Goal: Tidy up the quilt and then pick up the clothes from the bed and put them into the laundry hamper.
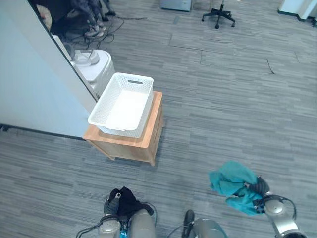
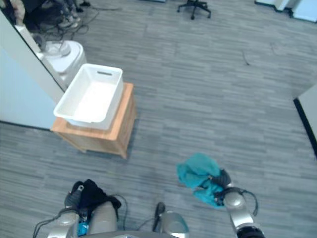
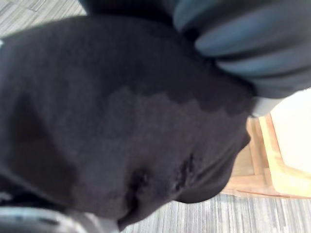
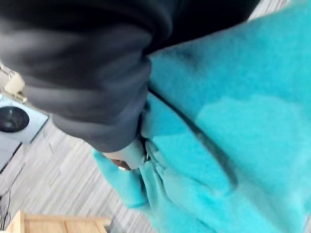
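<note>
Two garments are carried toward one white laundry hamper, which is seen empty on one small wooden stand whose top serves as the surface. A teal garment is held bunched in the right hand, well to the right of the hamper and nearer the robot; the fingers are curled into the cloth, as seen in the right wrist view. A black garment is clutched in the left hand, nearer the robot than the hamper and almost in line with it.

Both pieces are judged light, soft and limp: loose folds are likely to trail and could catch on the hamper's rim, so each is best held by a gathered bunch at the middle, not by an edge. A white lidded bin is seen just behind the hamper.
</note>
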